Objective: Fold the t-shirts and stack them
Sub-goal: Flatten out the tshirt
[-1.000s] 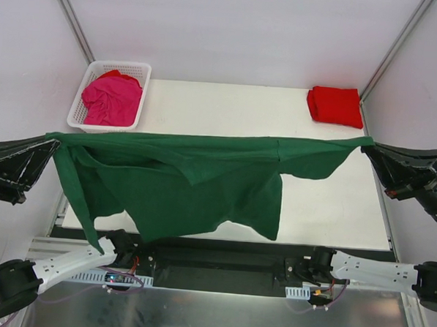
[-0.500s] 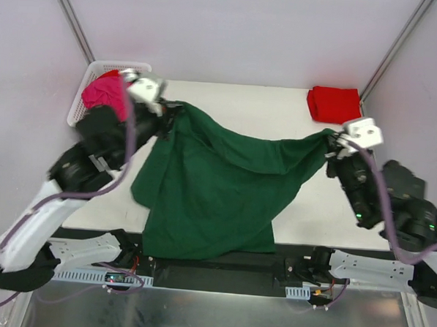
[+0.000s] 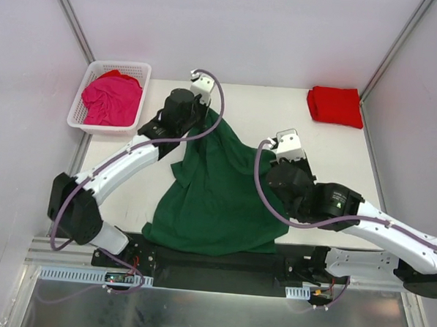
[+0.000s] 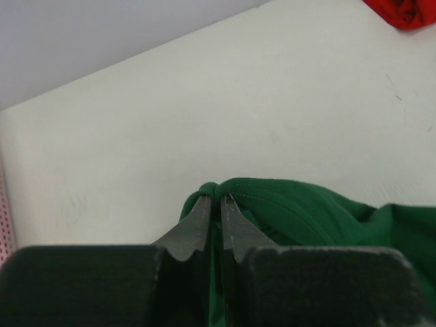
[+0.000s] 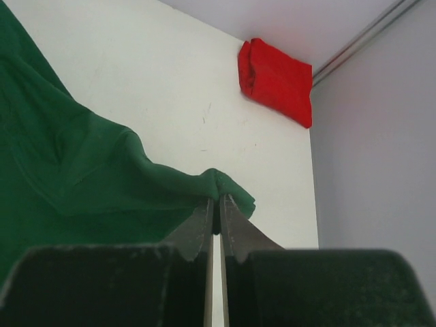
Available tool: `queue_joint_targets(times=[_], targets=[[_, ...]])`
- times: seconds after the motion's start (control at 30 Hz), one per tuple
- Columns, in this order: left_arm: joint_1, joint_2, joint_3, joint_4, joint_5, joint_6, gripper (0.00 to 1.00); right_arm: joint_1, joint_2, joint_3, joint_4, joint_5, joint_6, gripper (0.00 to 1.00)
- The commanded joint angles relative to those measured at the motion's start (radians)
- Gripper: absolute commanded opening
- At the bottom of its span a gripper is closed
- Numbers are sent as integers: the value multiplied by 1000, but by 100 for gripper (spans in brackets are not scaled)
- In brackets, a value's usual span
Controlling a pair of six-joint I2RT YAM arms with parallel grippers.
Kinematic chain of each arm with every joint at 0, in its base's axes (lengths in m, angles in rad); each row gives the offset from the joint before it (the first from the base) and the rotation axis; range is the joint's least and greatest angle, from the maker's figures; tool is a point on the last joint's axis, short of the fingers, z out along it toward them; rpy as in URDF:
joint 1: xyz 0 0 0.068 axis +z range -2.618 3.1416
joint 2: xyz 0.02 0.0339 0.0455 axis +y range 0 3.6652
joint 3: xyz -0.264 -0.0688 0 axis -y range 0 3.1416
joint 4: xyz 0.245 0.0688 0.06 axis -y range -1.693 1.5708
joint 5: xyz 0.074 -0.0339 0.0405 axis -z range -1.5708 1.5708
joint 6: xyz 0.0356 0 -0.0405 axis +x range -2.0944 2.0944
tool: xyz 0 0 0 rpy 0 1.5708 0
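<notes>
The dark green t-shirt (image 3: 217,196) is spread in loose folds over the middle of the tabletop (image 3: 341,192), with its lower hem hanging past the near edge. One bunched edge is pinched in the closed left pincer (image 4: 214,200), toward the far edge. Another is pinched in the closed right pincer (image 5: 216,201), right of centre. The red t-shirt (image 3: 335,106) lies folded at the far right corner. The pink t-shirt (image 3: 112,101) is heaped in the white basket (image 3: 139,68) at the far left corner.
</notes>
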Motion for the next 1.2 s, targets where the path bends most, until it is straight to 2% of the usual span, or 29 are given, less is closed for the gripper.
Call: queue_joint_targets(times=[0.0, 0.23, 0.53, 0.8, 1.17], targets=[[38, 125, 148, 136, 75, -3, 0, 16, 8, 15, -156, 65, 259, 1], [50, 326, 383, 113, 132, -10, 0, 35, 36, 41, -377, 119, 474, 1], [48, 499, 527, 72, 310, -100, 0, 88, 76, 113, -768, 165, 860, 1], [16, 659, 636, 62, 511, -224, 0, 202, 117, 137, -792, 108, 871, 2], [-44, 734, 661, 59, 654, -283, 0, 381, 200, 192, -782, -10, 859, 1]])
